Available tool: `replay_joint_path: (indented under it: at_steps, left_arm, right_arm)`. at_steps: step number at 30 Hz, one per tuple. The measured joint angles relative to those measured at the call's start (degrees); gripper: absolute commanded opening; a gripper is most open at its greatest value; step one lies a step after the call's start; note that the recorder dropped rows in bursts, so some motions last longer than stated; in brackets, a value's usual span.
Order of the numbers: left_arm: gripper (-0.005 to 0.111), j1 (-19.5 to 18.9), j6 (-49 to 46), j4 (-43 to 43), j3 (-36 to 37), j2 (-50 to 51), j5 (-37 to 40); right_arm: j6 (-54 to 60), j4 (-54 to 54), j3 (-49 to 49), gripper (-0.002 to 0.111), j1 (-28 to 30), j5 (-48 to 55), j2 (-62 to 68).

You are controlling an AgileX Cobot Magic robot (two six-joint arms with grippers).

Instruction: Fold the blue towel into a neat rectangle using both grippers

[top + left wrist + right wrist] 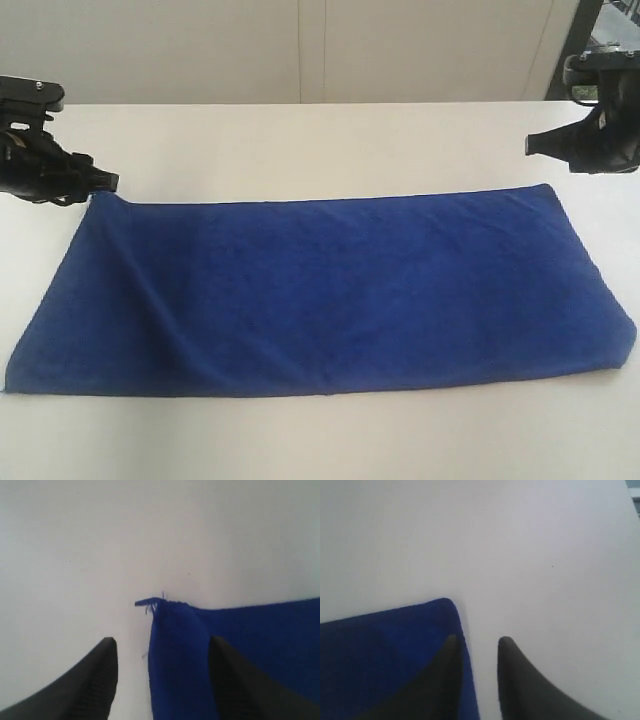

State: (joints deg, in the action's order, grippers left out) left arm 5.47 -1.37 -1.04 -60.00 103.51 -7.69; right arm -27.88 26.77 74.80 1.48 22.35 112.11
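The blue towel (330, 290) lies flat and long across the white table (300, 140), with a soft ridge running down from its far left corner. My left gripper (105, 182) sits at that corner. In the left wrist view it (161, 642) is open, and the frayed corner of the towel (260, 625) lies between the wide-apart fingers (107, 650). My right gripper (530, 145) hangs above and beyond the far right corner. In the right wrist view it (478, 641) is open with a narrower gap, one finger over the edge of the towel (385, 640) and the other over bare table.
A pale wall panel (300, 50) stands behind the table's far edge. A dark frame (590, 20) rises at the back right. White table surface surrounds the towel on all sides, widest beyond its far edge.
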Motion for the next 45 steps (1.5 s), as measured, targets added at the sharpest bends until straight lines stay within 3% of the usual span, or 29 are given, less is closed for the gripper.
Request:
replay_joint_path:
  at_steps: [1,7,14,29,45]
  left_arm:
    - [0.055,0.00,-0.11,0.00,0.00,-0.99,2.33]
    - [0.031,0.00,-0.11,-0.38,0.00,-3.74,15.93]
    - [0.001,0.00,-0.11,-2.43,0.00,-3.63,18.65]
    - [0.000,0.00,0.66,-9.39,0.00,3.84,7.69]
    - [0.000,-1.89,0.79,-7.69,-0.52,5.44,14.07]
  right_arm:
    - [1.07,-1.97,0.90,0.000,0.00,2.08,-0.04]
    - [16.71,-17.16,8.95,0.000,0.14,13.29,1.65]
    - [24.11,-25.25,13.83,0.000,0.14,14.22,8.77]
    - [24.37,-25.46,14.21,0.000,0.14,7.72,13.89]
    - [24.48,-24.50,14.21,0.000,0.14,8.79,14.60]
